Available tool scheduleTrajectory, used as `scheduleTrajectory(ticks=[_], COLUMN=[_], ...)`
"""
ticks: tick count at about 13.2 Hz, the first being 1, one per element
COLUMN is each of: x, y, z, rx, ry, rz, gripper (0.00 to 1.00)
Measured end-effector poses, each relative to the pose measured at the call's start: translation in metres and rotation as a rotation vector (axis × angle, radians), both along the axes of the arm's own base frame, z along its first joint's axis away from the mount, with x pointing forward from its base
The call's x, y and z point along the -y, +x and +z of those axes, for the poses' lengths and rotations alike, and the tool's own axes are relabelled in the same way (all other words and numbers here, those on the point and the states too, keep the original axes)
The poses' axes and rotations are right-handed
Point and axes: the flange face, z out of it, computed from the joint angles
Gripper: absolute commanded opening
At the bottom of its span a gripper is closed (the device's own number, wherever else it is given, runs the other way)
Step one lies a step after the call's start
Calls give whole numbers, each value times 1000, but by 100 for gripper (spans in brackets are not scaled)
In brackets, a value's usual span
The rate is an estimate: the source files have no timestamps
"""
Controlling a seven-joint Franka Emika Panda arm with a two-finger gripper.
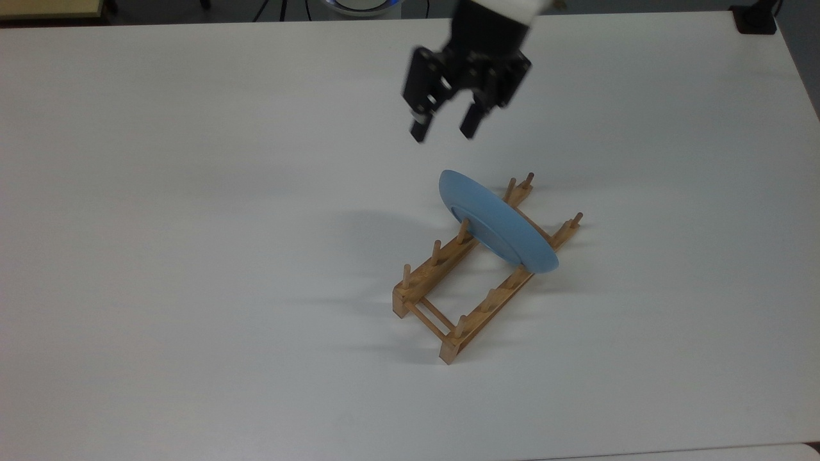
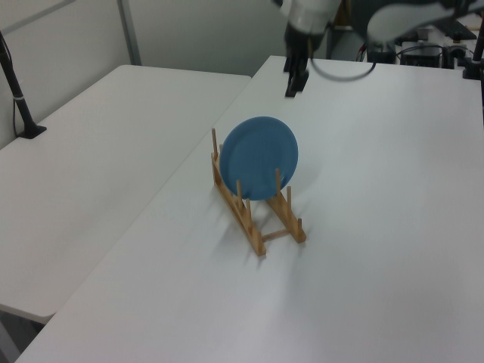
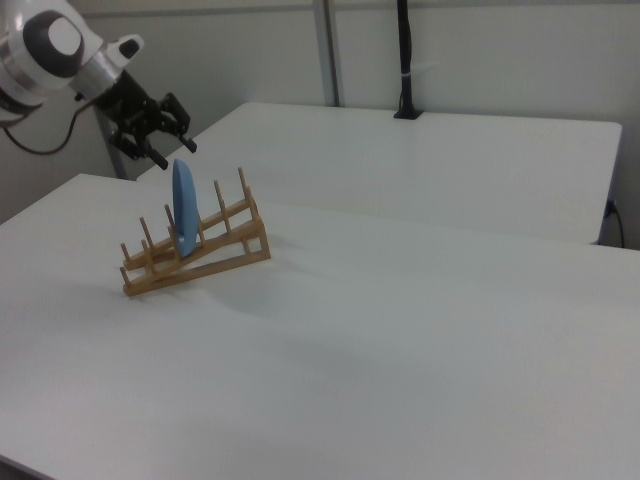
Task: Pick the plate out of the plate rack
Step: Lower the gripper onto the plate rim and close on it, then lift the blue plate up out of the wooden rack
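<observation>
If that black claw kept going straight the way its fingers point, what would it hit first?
Probably the top rim of the round light-blue plate standing in the light-brown wooden rack. The open gripper points down towards it, though depth is uncertain, so it might reach the white table beside it.

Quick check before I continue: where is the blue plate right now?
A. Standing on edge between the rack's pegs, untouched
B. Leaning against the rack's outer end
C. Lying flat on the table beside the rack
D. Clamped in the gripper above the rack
A. The plate stands on edge between pegs of the plate rack, while the gripper hangs open in the air, apart from it, holding nothing.
</observation>
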Motion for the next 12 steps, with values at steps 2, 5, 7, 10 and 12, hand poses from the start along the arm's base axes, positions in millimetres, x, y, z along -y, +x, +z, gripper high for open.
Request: scheduleTrajectory(ticks=[2,5,7,10,12], x=[-26,-51,-54,-54,-54], y=[6,14,19,20,20], z=[-29,-67,-80,-75,-73], rx=[35,82,93,106,110], ry=[-56,-118,-133,-126,-128], rz=[-6,-10,-7,-5,-3], gripper=[60,35,0,0,0])
